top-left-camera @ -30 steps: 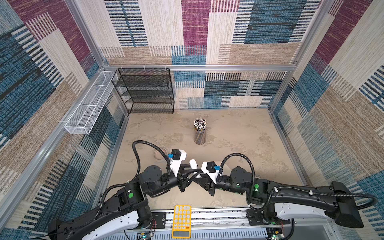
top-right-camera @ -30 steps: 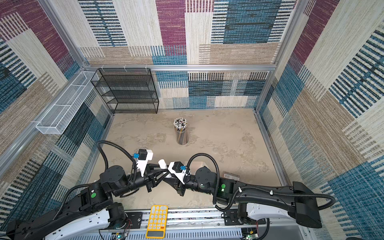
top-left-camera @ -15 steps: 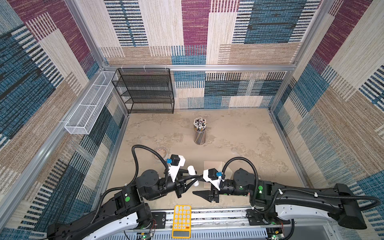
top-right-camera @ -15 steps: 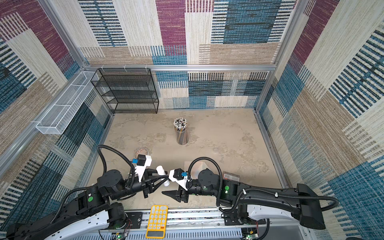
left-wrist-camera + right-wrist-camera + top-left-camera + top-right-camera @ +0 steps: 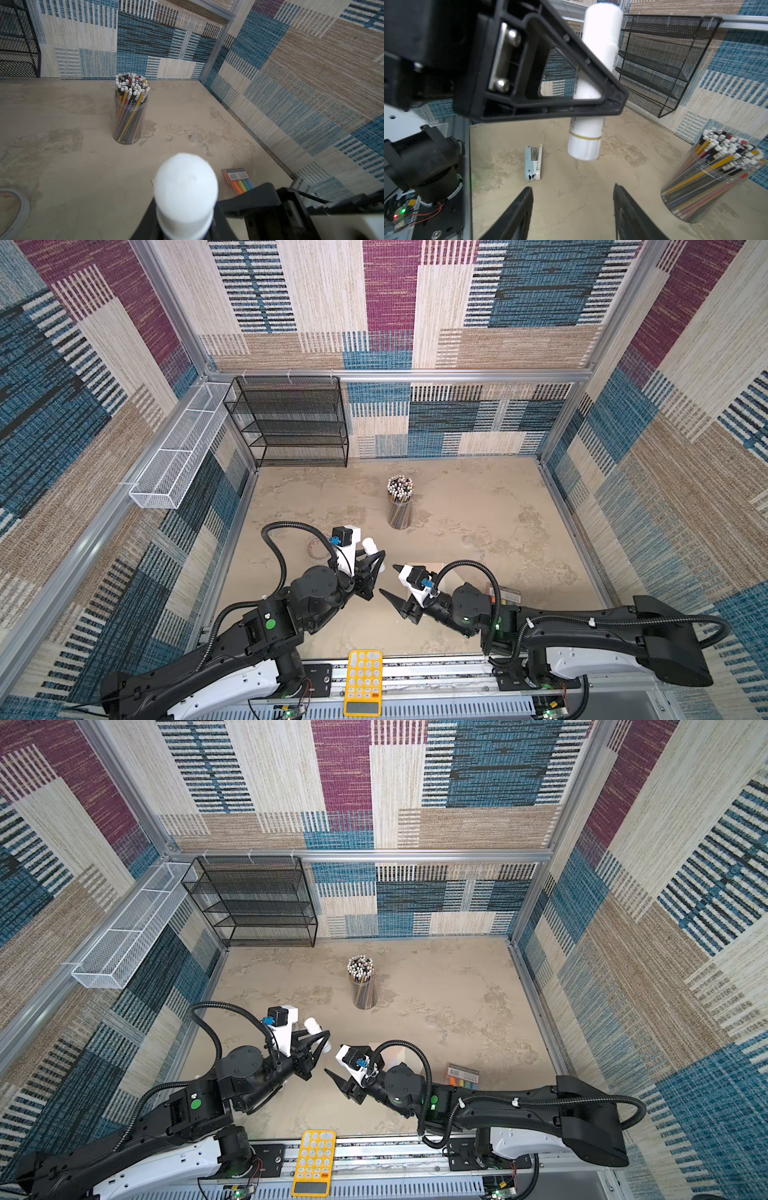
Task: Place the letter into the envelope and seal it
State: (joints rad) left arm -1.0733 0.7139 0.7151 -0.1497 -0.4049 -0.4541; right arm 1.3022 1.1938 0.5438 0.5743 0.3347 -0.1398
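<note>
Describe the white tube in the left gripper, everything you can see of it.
The white tube is a smooth plastic-looking cylinder with a rounded cap at one end, a thin gold band and faint print near the other. The left gripper clamps its middle between the jaws, holding it in the air above the table; nothing else touches it.

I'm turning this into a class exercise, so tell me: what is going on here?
The left gripper holds a white tube, likely a glue stick, in its fingers above the table. The right gripper faces it, fingers open and empty. The envelope lies flat, mostly hidden under the right arm. The letter is not in view, and the flap's state cannot be told.
</note>
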